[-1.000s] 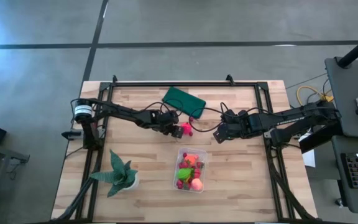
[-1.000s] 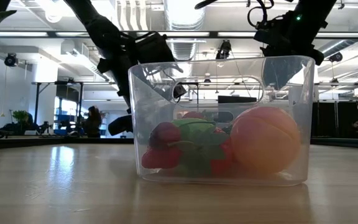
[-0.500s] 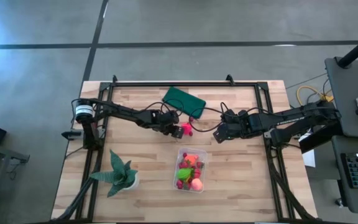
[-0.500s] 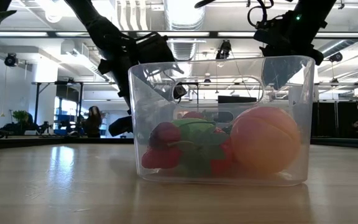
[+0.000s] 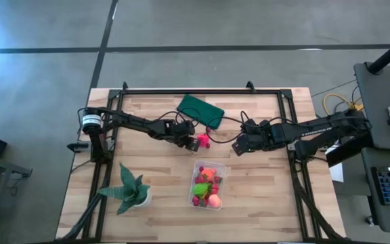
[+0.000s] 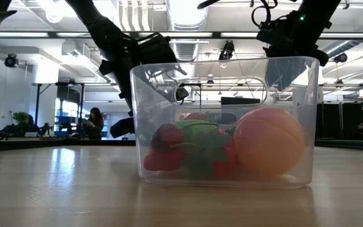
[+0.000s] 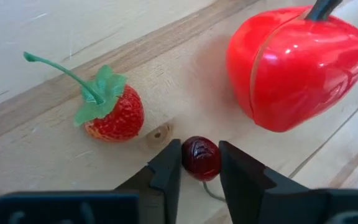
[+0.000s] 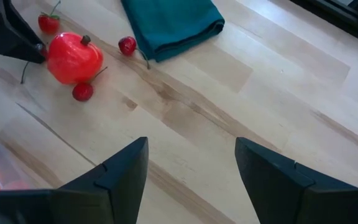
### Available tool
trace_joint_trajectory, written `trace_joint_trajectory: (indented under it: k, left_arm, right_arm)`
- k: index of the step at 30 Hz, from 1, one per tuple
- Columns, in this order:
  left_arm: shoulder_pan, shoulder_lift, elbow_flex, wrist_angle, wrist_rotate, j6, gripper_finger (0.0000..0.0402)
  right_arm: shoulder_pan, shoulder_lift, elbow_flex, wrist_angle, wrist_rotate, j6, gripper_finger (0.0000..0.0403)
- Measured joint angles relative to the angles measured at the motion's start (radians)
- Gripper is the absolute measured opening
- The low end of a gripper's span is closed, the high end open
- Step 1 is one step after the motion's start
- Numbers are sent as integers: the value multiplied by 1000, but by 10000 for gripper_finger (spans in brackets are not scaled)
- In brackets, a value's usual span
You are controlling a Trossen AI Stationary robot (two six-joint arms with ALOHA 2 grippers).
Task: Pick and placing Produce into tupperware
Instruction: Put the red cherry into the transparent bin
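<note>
My left gripper [image 7: 199, 167] reaches down at the table's middle [image 5: 188, 138] and is shut on a small dark red cherry [image 7: 201, 157]. Beside it lie a strawberry [image 7: 110, 113] with a green stalk and a big shiny red fruit [image 7: 298, 62]. The clear tupperware [image 5: 208, 184] stands nearer the front edge. It holds an orange ball [image 6: 268, 142], green and red pieces. My right gripper [image 8: 191, 163] hangs open above the table, right of the fruit. Two more cherries [image 8: 82, 91] [image 8: 127, 45] lie near the red fruit [image 8: 73, 57]. My left gripper pinches the cherry's two opposite sides [image 7: 185, 158] between its two fingertips. The fingers slant down from the table's left side. The cherry sits on the wooden table, its thin stem [image 7: 211, 191] trailing back under the fingers.
A folded dark green cloth [image 5: 200, 110] lies toward the far edge, one cherry at its rim. A spiky green potted plant [image 5: 131, 190] stands at the front left. Bare wood lies between my right gripper and the tupperware.
</note>
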Motion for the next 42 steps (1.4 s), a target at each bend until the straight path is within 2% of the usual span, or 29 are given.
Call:
trace_joint_trajectory:
  k: [4,10,19,21,24,26,32,39,42]
  left_arm:
    - [-3,-7,-1,4,22,15,58]
    - [-3,-42,19,-1,19,34,53]
    - [-29,-213,61,40,-13,169,52]
    - [-54,-256,59,81,18,188,52]
    - [-99,-282,60,154,122,193,52]
    - [-135,-282,59,182,167,192,52]
    - [-234,-217,55,186,175,191,70]
    - [-280,-138,64,191,161,61,104]
    - [-288,-133,64,193,119,25,122]
  right_arm:
    - [0,0,0,0,0,0,233]
    - [0,0,0,0,2,8,233]
    - [0,0,0,7,2,23,233]
    - [0,0,0,9,1,26,233]
    - [0,1,0,17,1,26,233]
    - [0,1,0,22,2,26,233]
    - [0,1,-1,27,-4,34,233]
    - [1,1,-1,28,-36,73,233]
    - [1,0,-1,29,-60,87,233]
